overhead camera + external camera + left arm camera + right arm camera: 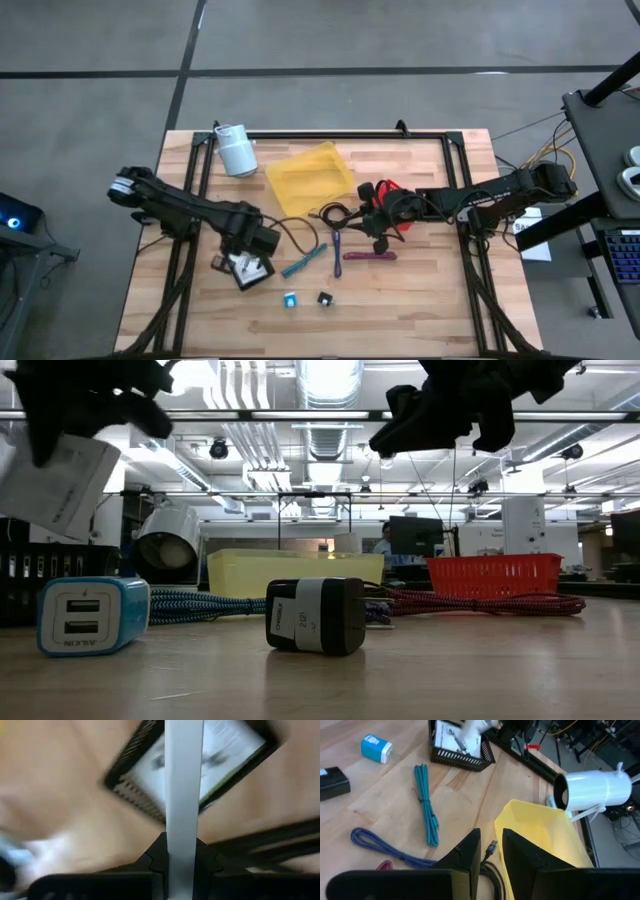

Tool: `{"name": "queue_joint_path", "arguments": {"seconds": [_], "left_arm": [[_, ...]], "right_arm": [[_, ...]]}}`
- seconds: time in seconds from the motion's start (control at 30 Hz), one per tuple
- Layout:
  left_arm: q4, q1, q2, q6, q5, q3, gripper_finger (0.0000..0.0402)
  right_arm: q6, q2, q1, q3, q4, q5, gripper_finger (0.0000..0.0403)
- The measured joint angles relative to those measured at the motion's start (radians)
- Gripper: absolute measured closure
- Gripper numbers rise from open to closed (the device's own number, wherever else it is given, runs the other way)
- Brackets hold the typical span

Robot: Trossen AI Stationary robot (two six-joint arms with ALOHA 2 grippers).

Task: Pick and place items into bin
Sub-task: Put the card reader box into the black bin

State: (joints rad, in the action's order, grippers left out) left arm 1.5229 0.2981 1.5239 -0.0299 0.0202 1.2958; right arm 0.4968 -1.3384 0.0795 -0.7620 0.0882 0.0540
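My left gripper point(240, 256) is shut on a white card point(60, 485), raised above a black mesh basket point(254, 272) that holds a second printed card point(220, 750). My right gripper point(378, 232) is shut and raised above the table's middle, over a coiled black cable point(335, 213) beside the yellow bin point(310, 178). A teal cable point(303, 261), a purple cable point(336, 252) and a magenta cable point(370, 256) lie on the wood. A blue cube point(290, 299) and a black cube point(325, 298) sit near the front edge. My left gripper pinches the white card between its two fingers, and the card shows edge-on in the wrist view point(183, 815). The fingers come from above. The card hangs tilted below them point(55, 495), lifted clear of the table and the basket.
A white cylindrical lamp point(237, 150) stands at the far left by the table frame. A red basket point(390, 190) sits under the right arm's wrist. Bare wood lies along the near edge on both sides of the cubes.
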Motion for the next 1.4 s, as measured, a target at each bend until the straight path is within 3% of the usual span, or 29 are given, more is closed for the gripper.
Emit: {"name": "queue_joint_path", "arguments": {"seconds": [0.13, 0.23, 0.57, 0.73, 1.23, 1.4], "left_arm": [[-0.007, -0.001, 0.015, -0.24, -0.2, 0.023, 0.0379], [-0.044, -0.001, 0.017, -0.323, -0.26, 0.029, 0.0379], [-0.125, 0.057, -0.03, -0.454, -0.253, 0.021, 0.0379], [-0.272, 0.079, -0.1, -0.495, -0.189, -0.009, 0.0379], [-0.424, 0.102, -0.288, -0.579, -0.199, -0.336, 0.0379], [-0.468, 0.102, -0.296, -0.615, -0.272, -0.403, 0.0379]], "right_arm": [[-0.001, 0.0, 0.0, 0.0, 0.026, 0.0, 0.0335], [-0.039, 0.0, 0.0, 0.0, 0.034, 0.001, 0.0335], [-0.192, 0.0, 0.0, 0.0, 0.046, 0.001, 0.0335], [-0.238, 0.0, 0.0, 0.0, 0.051, 0.001, 0.0335], [-0.248, 0.0, 0.0, 0.0, 0.069, 0.0, 0.0335], [-0.262, 0.0, 0.0, -0.001, 0.077, 0.0, 0.0335]]}}
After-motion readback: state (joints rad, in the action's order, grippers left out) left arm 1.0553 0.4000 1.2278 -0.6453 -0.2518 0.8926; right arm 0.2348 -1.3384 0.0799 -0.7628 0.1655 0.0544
